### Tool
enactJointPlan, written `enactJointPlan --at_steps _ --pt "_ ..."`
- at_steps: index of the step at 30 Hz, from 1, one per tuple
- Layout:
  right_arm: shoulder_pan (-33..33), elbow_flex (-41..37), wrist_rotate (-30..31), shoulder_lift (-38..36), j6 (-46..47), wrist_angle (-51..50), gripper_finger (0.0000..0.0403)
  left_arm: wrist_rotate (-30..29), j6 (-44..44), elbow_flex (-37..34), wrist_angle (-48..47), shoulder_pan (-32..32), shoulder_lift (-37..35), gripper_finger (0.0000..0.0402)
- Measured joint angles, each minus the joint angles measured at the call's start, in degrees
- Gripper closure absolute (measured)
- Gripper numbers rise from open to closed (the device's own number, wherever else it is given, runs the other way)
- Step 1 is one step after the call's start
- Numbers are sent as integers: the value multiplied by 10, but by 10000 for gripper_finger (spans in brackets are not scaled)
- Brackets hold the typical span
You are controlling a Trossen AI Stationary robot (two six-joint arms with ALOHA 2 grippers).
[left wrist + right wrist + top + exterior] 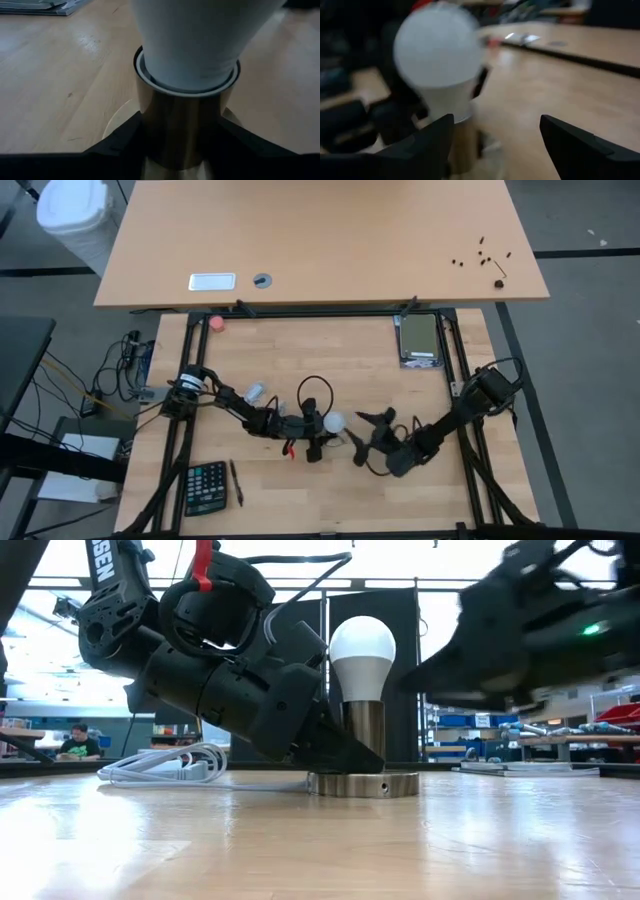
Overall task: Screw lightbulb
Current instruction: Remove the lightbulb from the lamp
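Bulb: white pear-shaped lightbulb [362, 650] sitting upright in the shiny metal cylindrical socket [364, 730].
Left hand [318, 437]: pinching that socket.
Right hand [361, 442]: hanging spread just beside the bulb.

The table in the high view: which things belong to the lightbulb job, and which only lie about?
Job:
- lightbulb, upright in the metal socket
- left claw, closed around the socket
- right claw, open, apart from the bulb

Lying about:
- calculator
- pen
- red ball

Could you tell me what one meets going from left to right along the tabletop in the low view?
Coiled white cord → left end effector, clamped on the metal socket → lightbulb seated in that socket → right end effector, open beside the bulb.
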Motion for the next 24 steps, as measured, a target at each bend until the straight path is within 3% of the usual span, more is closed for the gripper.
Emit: enactJointPlan --at_steps 3,8,16,24 --pt "31 -1 44 0 19 2 97 0 0 0 -1 0 0 206" --pt "3 9 -75 0 18 0 97 0 0 0 -1 0 0 206" --pt "-61 9 -188 0 -22 30 97 0 0 0 -1 0 0 206" --pt "-78 9 -195 14 -85 93 97 0 0 0 -1 0 0 206"
